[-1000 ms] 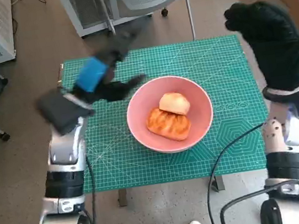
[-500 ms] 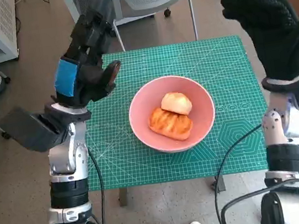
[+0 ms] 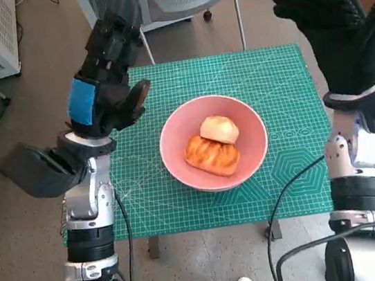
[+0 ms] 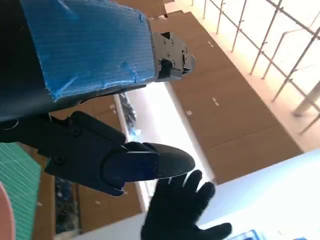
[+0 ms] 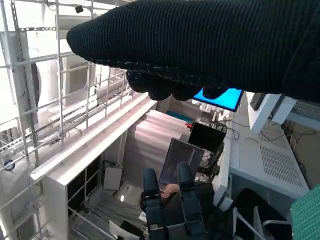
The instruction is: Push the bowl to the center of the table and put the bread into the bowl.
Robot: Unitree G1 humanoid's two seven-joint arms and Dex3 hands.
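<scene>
The pink bowl [image 3: 214, 142] sits in the middle of the green table [image 3: 282, 71] with two breads [image 3: 211, 146] inside. Both hands are up high, holding nothing: left hand [image 3: 108, 82] loosely spread, right hand [image 3: 331, 29] spread too. A hand dropping fast might bump the bowl.

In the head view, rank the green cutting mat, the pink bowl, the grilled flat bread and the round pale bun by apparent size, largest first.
1. Green cutting mat
2. Pink bowl
3. Grilled flat bread
4. Round pale bun

The bun partly overlaps the bread, so the last two are close; the bread looks somewhat larger.
</scene>
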